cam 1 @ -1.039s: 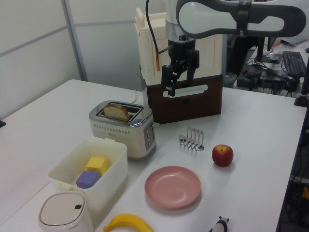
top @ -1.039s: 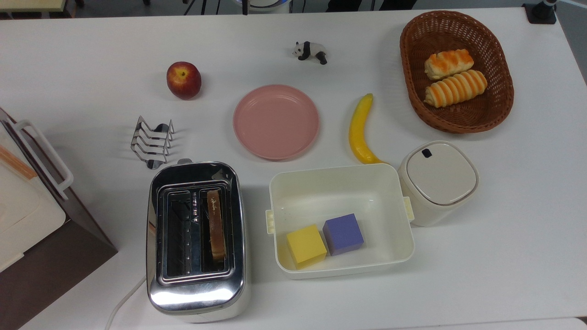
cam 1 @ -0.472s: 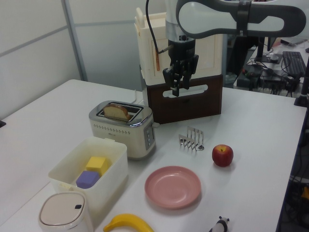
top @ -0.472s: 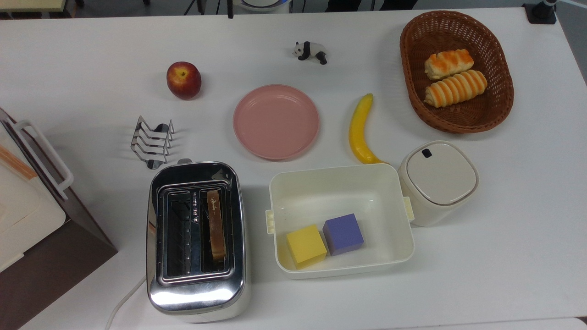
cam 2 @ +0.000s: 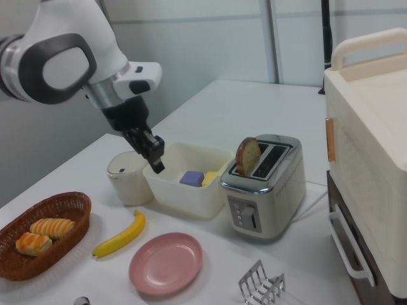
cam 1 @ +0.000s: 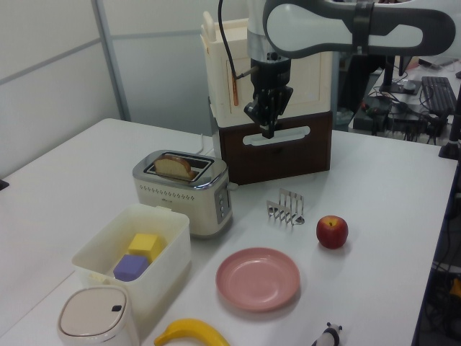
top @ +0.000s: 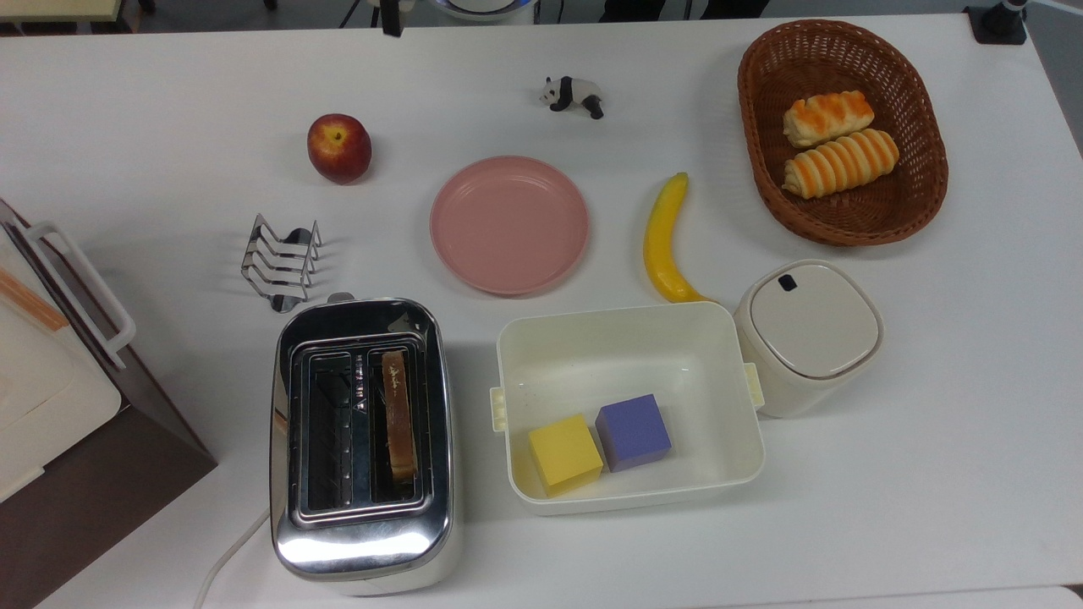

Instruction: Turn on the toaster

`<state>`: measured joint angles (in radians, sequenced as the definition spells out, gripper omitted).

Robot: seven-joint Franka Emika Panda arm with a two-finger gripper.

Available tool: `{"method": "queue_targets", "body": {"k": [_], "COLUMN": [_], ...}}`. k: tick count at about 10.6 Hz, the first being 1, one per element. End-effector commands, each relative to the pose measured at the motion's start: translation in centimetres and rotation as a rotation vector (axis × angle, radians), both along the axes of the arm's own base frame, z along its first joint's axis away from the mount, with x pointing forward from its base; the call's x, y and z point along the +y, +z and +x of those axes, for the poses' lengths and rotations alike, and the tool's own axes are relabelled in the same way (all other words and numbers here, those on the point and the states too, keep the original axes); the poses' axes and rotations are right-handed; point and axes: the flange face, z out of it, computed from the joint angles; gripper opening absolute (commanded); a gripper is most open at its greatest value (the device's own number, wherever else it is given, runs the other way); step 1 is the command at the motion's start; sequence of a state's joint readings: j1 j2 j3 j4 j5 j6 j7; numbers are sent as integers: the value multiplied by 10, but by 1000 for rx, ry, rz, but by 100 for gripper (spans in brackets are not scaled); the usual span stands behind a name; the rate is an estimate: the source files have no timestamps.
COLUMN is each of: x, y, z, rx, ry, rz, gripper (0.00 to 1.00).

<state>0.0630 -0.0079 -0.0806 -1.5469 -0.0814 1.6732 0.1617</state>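
The chrome two-slot toaster (top: 364, 440) (cam 1: 184, 191) (cam 2: 264, 190) stands near the table's front edge in the top view. A slice of toast (top: 398, 414) (cam 2: 247, 155) sticks up out of one slot. A small lever (top: 340, 298) juts from the end that faces the wire rack. My gripper (cam 1: 268, 130) (cam 2: 158, 166) hangs high above the table, its fingers shut on nothing. In the left view it is above and to the right of the toaster, well apart from it.
A wire toast rack (top: 282, 262), an apple (top: 338, 148), a pink plate (top: 509, 224) and a banana (top: 664, 241) lie beyond the toaster. Beside it are a white bin (top: 719, 338) with two cubes and a lidded canister (top: 808, 334). A white-and-brown box appliance (top: 51, 381) stands at the top view's left.
The gripper's fingers have gone from open to shut. The hand has stayed at about the same height in the left view. The toaster and toast have not moved.
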Motion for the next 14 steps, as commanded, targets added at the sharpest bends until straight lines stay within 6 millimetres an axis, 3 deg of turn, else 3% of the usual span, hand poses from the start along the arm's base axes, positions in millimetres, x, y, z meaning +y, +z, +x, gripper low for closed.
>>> {"method": "queue_targets", "body": {"k": [1,5,8,10,14], "x": [-25,-47,-47,-45,-49], "y": [-40,-122,-182,-205,-208], "z": [29,82,106,116,126], "rx": [-53,-46,-13,-17,-72], "ry": [-8,-20,9,23,45], "rz": [-3,-66,-121,-134,-151], "gripper": [0,0,0,0,0]}}
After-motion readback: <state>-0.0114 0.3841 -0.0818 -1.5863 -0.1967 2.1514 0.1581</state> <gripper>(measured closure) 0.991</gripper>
